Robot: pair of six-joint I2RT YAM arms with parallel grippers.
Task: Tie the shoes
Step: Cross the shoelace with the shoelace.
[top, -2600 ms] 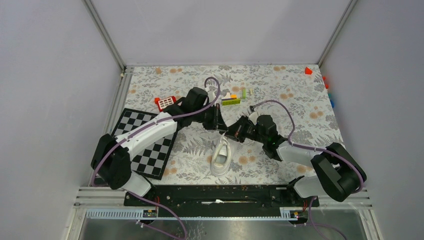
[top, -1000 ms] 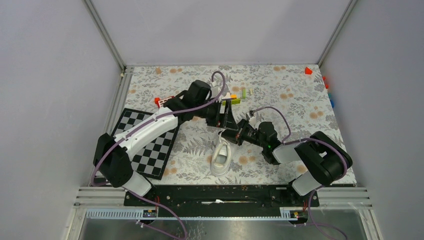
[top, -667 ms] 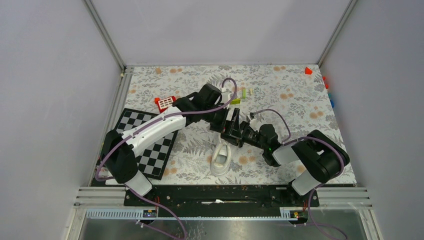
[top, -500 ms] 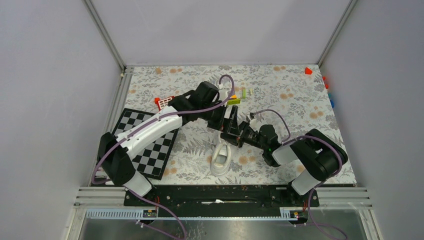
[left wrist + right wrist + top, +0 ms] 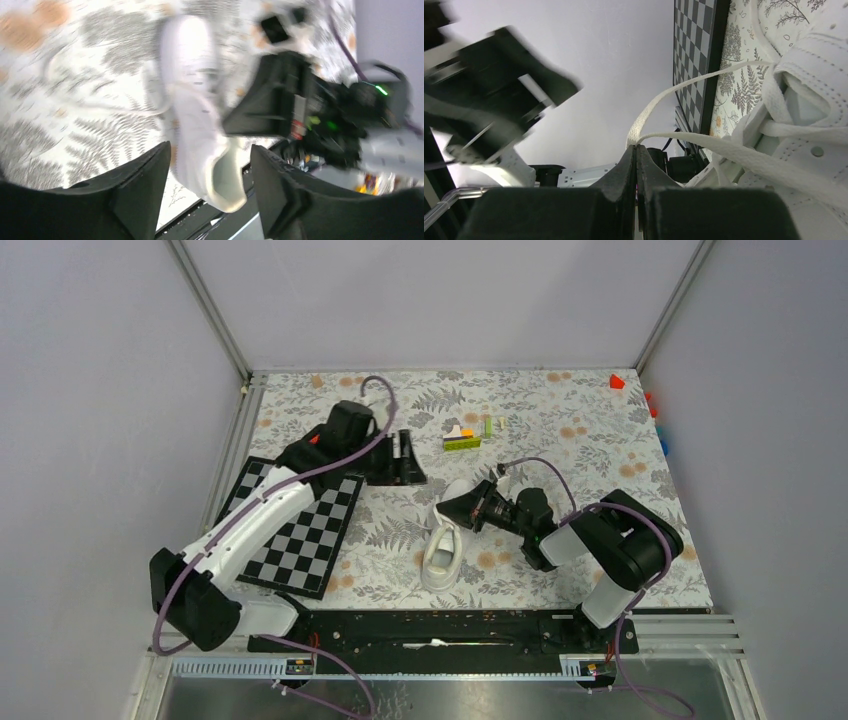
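Note:
The white shoe (image 5: pixel 441 552) lies on the floral table between the arms, and it also fills the middle of the left wrist view (image 5: pixel 192 95). My right gripper (image 5: pixel 452 508) hangs just above its upper end. In the right wrist view that gripper (image 5: pixel 636 146) is shut on a white lace (image 5: pixel 684 82) that runs taut back to the shoe (image 5: pixel 819 75). My left gripper (image 5: pixel 411 464) is off to the upper left of the shoe, apart from it. Its jaws stand open with nothing between the fingers (image 5: pixel 145 185).
A black-and-white chessboard mat (image 5: pixel 300 535) lies left of the shoe, under the left arm. Small coloured blocks (image 5: pixel 462 438) sit behind the shoe, and a red block (image 5: pixel 617 381) is at the far right corner. Grey walls enclose the table.
The left arm has swung left and back, away from the right gripper and the shoe. The right gripper has stayed shut on the lace.

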